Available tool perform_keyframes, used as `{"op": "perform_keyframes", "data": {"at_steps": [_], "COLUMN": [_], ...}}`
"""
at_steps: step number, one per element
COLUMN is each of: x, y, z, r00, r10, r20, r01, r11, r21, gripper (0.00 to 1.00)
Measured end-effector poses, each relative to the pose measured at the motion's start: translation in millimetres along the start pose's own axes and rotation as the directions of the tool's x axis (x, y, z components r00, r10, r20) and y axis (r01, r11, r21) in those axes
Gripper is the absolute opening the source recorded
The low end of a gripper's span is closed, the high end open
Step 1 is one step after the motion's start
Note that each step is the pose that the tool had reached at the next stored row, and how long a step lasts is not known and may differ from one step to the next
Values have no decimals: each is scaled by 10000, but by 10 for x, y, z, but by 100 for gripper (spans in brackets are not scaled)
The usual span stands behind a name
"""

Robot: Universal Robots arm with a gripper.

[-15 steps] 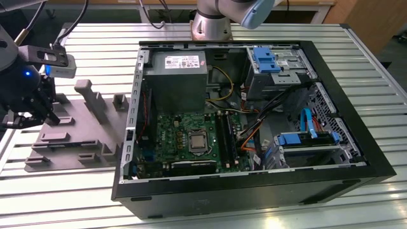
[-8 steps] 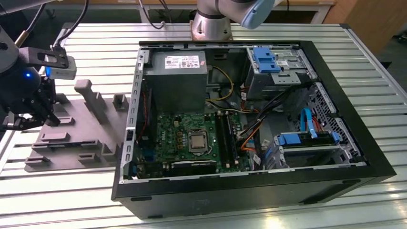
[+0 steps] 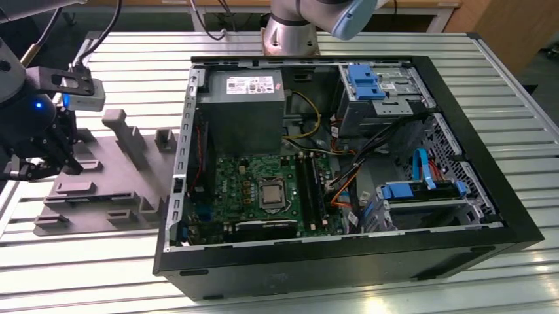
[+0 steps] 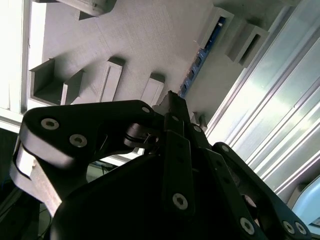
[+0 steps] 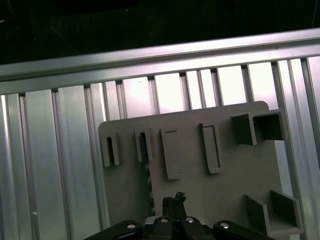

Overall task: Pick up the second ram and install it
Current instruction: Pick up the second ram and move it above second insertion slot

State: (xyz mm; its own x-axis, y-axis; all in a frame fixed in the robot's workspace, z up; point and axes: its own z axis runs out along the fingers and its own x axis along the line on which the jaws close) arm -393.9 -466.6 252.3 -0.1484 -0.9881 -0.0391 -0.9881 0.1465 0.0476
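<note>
Now fingers [image 4: 175, 125] together — empty, beside second ram [image 4: 200, 57]

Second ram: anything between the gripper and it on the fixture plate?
Nothing visible does. In the second wrist view the gripper hangs over the grey fixture plate. The second ram stands on edge between the plate's posts close beside it, with only bare plate between.

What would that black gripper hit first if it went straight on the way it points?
The gripper would probably meet the grey moulded fixture plate, just beside the thin blue-green memory stick standing in it; depth is unclear.
</note>
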Motion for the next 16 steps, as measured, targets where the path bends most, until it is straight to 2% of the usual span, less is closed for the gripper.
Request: {"op": "perform_keyframes", "data": {"at_steps": [16], "x": [40], "y": [-7], "z": [28], "r00": [10000], "r10": [0], "r20": [0], "r01": [0], "r11": [10000], "r21": [0], "gripper": [11]}}
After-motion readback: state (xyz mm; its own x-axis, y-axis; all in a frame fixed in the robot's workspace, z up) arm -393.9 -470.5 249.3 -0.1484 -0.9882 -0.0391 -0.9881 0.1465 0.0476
